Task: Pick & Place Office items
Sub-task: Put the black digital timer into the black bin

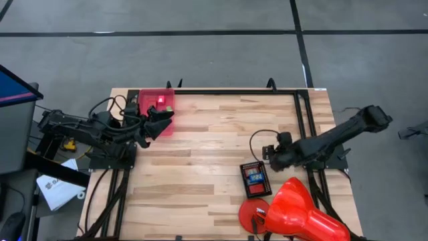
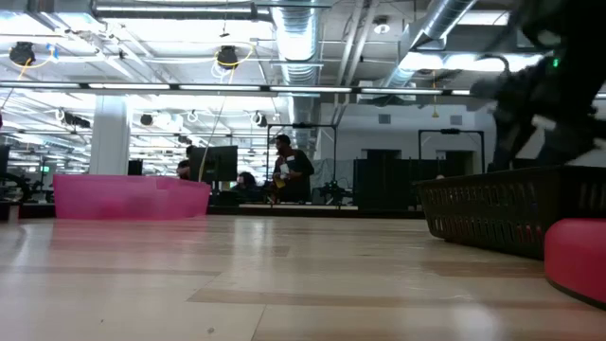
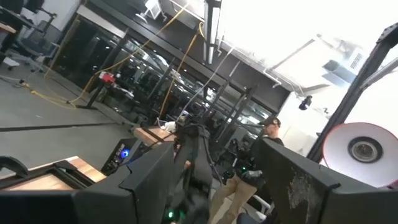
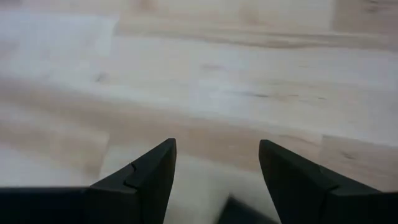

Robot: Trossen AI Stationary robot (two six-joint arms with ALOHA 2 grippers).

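Observation:
Small office items, red and blue (image 1: 254, 177), lie in the black tray (image 1: 245, 182) at the table's near right. My right gripper (image 1: 273, 155) hangs just beyond the tray's far right corner, tilted down. In its wrist view the gripper (image 4: 216, 168) is open over bare wood, and a blurred dark corner (image 4: 239, 211) shows low between the fingers. My left gripper (image 1: 159, 122) stands raised at the near edge of the pink bin (image 1: 148, 97), pointing slightly upward. In its wrist view the gripper (image 3: 221, 186) is open. A bright red piece (image 1: 161, 101) lies in the bin.
A big red desk lamp stands on its round base at the near right, next to the tray. In the low view the pink bin (image 2: 128, 197) stands far left and the tray's mesh wall (image 2: 511, 213) right. Bare wood (image 1: 200, 161) lies between the arms. People (image 2: 284, 166) show in the room behind.

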